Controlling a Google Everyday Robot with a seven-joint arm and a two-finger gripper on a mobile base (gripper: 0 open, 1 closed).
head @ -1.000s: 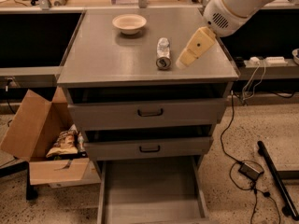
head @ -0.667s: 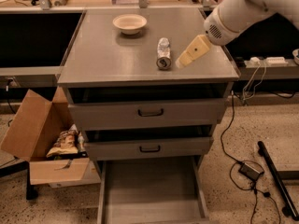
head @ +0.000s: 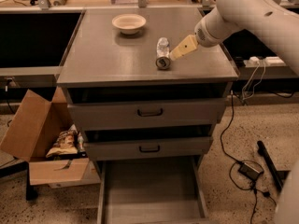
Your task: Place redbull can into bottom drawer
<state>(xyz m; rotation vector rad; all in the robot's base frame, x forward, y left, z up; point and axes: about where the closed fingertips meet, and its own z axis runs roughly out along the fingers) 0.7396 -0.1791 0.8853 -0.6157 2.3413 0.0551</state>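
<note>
— Toward the bench's front edge, right of middle: what do we list?
— Redbull can, lying on its side; gripper just beside it, grip we cannot tell; bottom drawer open below.

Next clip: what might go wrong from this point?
The redbull can lies on its side with the gripper at its camera-right side; a nudge may roll it leftward. The open bottom drawer sits far below the cabinet top; a slipped can might miss it.
</note>
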